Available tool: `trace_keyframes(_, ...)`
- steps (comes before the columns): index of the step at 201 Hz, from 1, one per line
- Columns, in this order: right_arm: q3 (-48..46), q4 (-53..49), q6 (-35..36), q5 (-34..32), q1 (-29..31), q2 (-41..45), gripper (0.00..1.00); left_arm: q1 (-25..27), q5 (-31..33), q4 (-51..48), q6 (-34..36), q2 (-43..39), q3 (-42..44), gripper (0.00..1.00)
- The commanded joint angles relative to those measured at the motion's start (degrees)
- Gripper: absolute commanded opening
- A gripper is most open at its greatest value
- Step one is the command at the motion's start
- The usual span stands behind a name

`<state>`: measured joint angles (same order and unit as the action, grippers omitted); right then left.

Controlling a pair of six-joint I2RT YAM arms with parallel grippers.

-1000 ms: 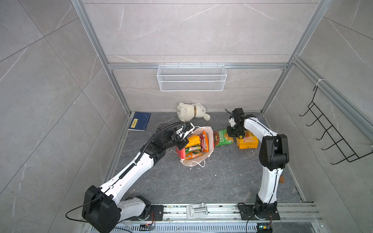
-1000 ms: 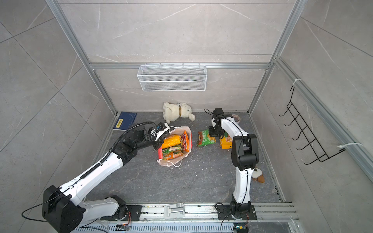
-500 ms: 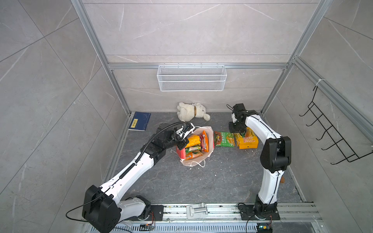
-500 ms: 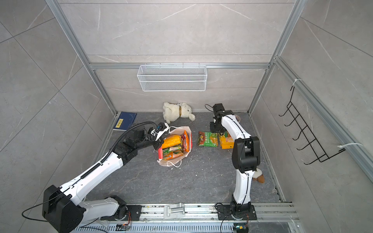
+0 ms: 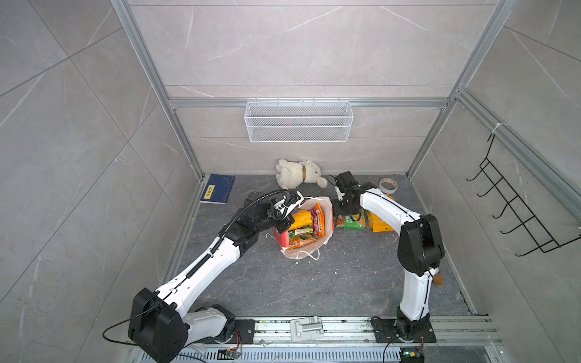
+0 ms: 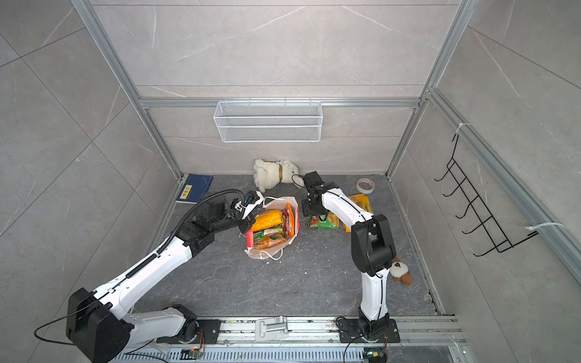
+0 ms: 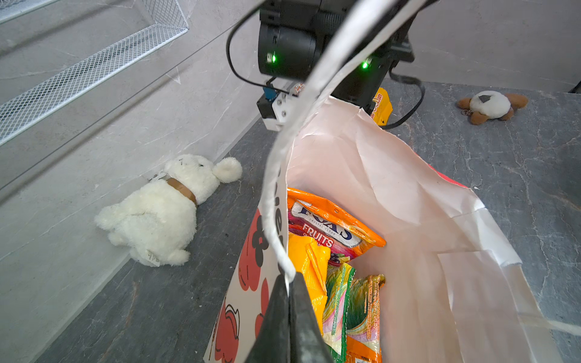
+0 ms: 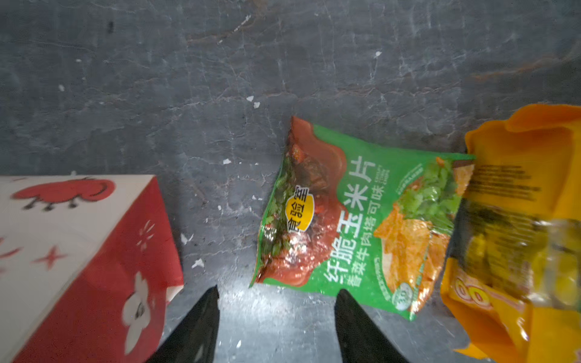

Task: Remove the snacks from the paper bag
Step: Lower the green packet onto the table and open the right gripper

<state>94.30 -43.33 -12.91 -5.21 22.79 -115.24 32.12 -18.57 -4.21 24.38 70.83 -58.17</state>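
While the left gripper [image 7: 288, 284] clamps the white-and-red paper bag's [image 7: 377, 188] rim, the right gripper [image 8: 278, 290] gapes empty; two crinkly foil packets [image 8: 361, 220] lie out, about four snacks [image 7: 330, 226] wait inside.

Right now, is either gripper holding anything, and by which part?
Left gripper is shut on the paper bag, pinching its top rim. Right gripper holds nothing: jaws open and empty, beside the green packet.
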Motion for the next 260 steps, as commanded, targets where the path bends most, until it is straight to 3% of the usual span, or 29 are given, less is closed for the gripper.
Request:
trace_keyframes(1, -0.2, 1.86, -1.59, -3.28, 0.49, -2.89, 0.62, 0.6, -4.1, 5.5, -0.76, -0.61, -2.8, 0.0)
trace_keyframes(119, 3.64, -0.76, -2.87, -17.12, 1.65, -10.77, 0.62, 0.58, -4.63, 5.26, -0.96, -0.19, -3.04, 0.0)
trace_keyframes(260, 4.15, -3.25, -5.73, -17.12, -3.18, -12.24, 0.57, 0.59, -4.65, 4.88, -0.83, -0.25, -2.74, 0.0)
